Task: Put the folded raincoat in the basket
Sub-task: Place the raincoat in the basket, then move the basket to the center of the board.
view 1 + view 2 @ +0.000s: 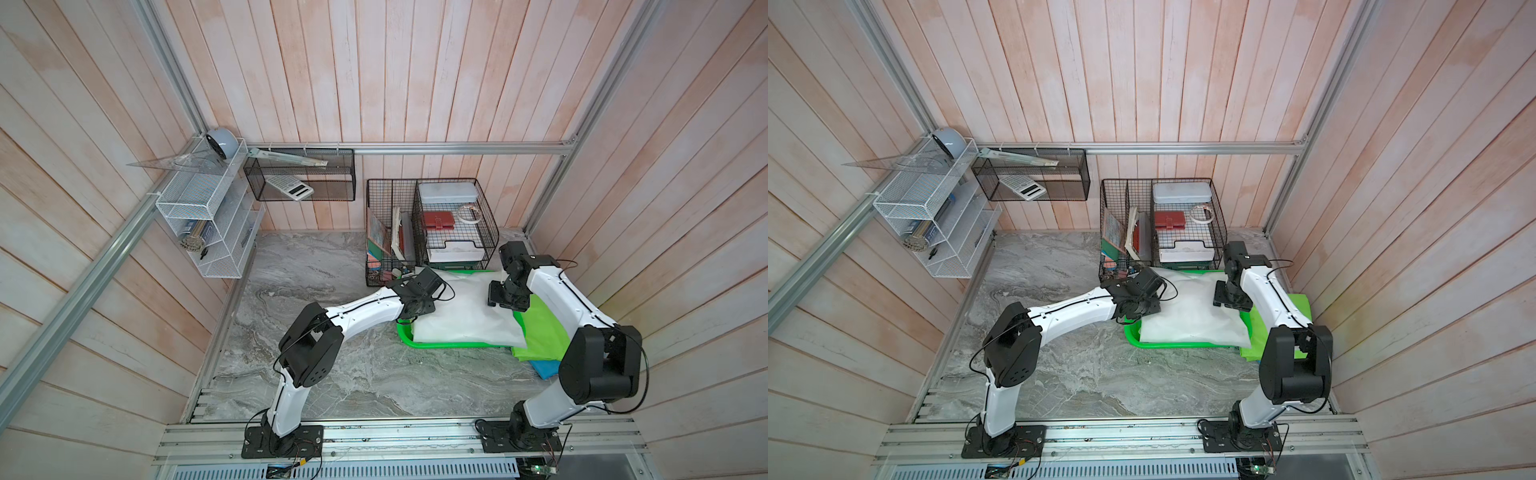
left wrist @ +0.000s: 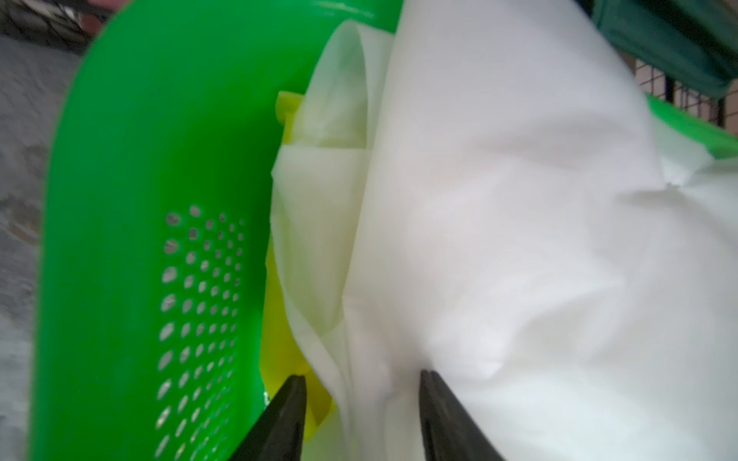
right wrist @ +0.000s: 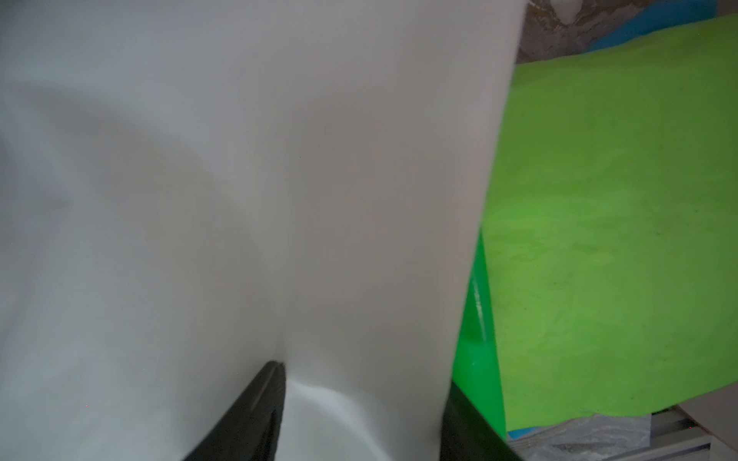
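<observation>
Marble tabletop (image 1: 332,374) is bearing the basket (image 1: 449,344), the folded raincoat (image 1: 465,316) is lying in it, and the left gripper (image 2: 361,399) and right gripper (image 3: 363,407) are hanging over it with jaws parted, seemingly leaving only retreat.

Honestly, nothing readable here: no text, brand or number I can make out in any view. The white pocket calculator (image 1: 289,188) lying in the black mesh wall shelf (image 1: 332,190) shows a dark display and rows of keys, but any markings are too small to tell. Same story for the long clear plastic ruler (image 1: 291,159) across that shelf's top and the upright book covers (image 1: 377,237) in the black wire desk organiser (image 1: 487,224) on the desk — just colours, no legible print.
</observation>
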Robot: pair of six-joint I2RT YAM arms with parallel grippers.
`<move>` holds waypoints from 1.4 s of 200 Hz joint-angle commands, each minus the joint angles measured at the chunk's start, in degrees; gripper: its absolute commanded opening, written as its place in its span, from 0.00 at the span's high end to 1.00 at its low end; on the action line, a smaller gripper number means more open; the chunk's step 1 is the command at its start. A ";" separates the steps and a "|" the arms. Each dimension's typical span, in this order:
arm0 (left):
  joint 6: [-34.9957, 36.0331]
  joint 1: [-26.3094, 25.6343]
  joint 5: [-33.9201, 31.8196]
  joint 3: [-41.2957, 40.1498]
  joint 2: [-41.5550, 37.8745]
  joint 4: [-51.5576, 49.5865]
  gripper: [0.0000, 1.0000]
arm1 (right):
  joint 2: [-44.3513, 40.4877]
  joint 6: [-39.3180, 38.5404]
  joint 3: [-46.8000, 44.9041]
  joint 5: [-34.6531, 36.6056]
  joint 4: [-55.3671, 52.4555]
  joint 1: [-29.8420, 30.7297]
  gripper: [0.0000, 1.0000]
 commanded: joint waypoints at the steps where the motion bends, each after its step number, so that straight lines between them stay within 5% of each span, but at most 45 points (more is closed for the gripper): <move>1: 2.79 -0.37 -2.94 3.72 -5.07 -4.38 0.40 | -2.93 0.75 3.90 2.15 -3.77 -0.10 0.35; 49: 4.63 0.94 -4.56 2.38 -10.58 -7.54 0.39 | -5.53 0.62 6.98 10.68 -7.27 -0.10 0.30; 77: 4.90 1.28 -4.72 -0.03 -12.29 -8.40 0.41 | -7.95 -0.06 4.24 6.61 -4.19 -0.14 0.32; 128: 4.46 2.65 -3.01 -6.24 -12.67 -6.72 0.41 | -11.15 2.48 -4.25 2.06 4.04 -0.10 0.58; 203: 4.63 3.59 -1.75 -8.20 -7.48 -5.70 0.44 | -6.04 1.48 -2.36 -3.76 0.88 -0.09 0.57; 231: 4.55 3.66 -0.94 -9.02 -5.80 -4.66 0.51 | -4.70 0.37 -0.28 -5.99 -1.54 -0.10 0.57; 280: 4.13 6.43 -2.34 -14.58 -9.61 -4.85 0.87 | -8.56 0.37 0.45 -6.81 -2.21 -0.14 0.51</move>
